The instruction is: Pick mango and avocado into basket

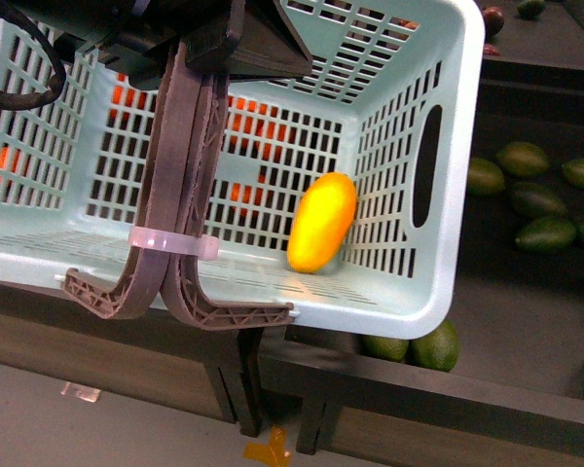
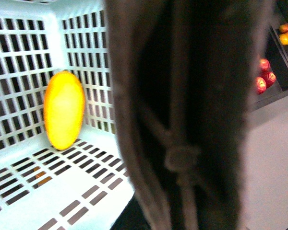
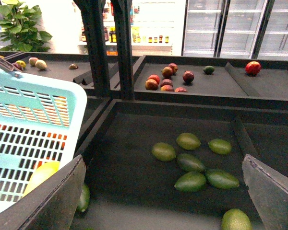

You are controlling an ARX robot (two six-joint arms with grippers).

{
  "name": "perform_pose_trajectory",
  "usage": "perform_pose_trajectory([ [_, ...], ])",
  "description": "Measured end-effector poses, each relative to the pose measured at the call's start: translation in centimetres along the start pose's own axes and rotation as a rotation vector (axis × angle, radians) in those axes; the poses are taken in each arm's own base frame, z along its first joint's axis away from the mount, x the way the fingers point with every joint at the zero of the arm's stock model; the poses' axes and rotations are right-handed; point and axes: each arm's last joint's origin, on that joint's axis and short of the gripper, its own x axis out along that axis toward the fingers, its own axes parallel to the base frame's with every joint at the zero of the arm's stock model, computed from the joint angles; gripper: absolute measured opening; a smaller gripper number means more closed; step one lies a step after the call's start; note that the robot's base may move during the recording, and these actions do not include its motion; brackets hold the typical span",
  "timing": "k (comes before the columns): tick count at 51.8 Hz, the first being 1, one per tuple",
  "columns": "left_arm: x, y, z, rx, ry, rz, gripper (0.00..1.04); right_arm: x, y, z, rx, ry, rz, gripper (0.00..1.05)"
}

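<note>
Nearest me, the left fingers [image 1: 263, 49] are closed, with a clear zip tie [image 1: 172, 243] around them; under them hangs the teal basket [image 1: 464, 156], tilted; the mango [image 1: 321, 222] lies inside it, leaning on the slotted wall in a corner; the right fingers [image 3: 48, 201] stand wide apart, holding nothing, over a dark tray [image 3: 125, 143]; the avocados [image 3: 190, 181] lie loose in that tray, outside the basket and near its side; farther back, red fruit [image 3: 167, 80] sits in another tray.
</note>
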Motion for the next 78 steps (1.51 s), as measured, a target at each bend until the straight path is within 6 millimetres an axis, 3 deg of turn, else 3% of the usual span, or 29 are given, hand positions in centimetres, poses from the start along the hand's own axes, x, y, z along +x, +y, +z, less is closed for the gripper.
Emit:
perform_pose_trajectory([
  [11, 0.1, -0.3, -0.1, 0.005, 0.008, -0.024, 0.05, 0.0, 0.0, 0.0, 0.0, 0.0, -0.002, 0.97],
  [15, 0.2, -0.6, -0.2, 0.012, 0.014, -0.043, 0.05, 0.3, -0.2, -0.1, 0.094, 0.066, -0.195, 0.97],
  [20, 0.3, -0.7, -0.2, 0.01, 0.017, -0.054, 0.05, 1.1, -1.1, 0.3, 0.194, 0.08, -0.318, 0.97],
  [28, 0.3, -0.7, -0.2, 0.01, 0.016, -0.048, 0.05, 4.5, -3.2, 2.6, 0.264, 0.072, -0.388, 0.97],
  [35, 0.2, -0.6, -0.2, 0.008, 0.013, -0.036, 0.05, 10.1, -5.2, 3.0, 0.259, 0.137, -0.395, 0.97],
  [40, 0.2, -0.5, -0.1, 0.007, 0.009, -0.023, 0.05, 13.8, -6.4, 1.0, 0.263, 0.257, -0.381, 0.97],
  [51, 0.2, -0.5, -0.1, 0.007, 0.012, -0.036, 0.05, 21.3, -8.2, -6.2, 0.171, 0.531, -0.246, 0.97],
  [59, 0.2, -0.5, -0.1, 0.007, 0.013, -0.041, 0.05, 24.1, -9.1, -9.7, 0.083, 0.658, -0.112, 0.97],
  [70, 0.2, -0.5, -0.1, 0.007, 0.011, -0.033, 0.05, 27.7, -11.0, -15.9, -0.149, 0.843, 0.155, 0.97],
  [78, 0.2, -0.5, -0.1, 0.007, 0.011, -0.031, 0.05, 29.1, -12.3, -18.2, -0.294, 0.891, 0.285, 0.97],
])
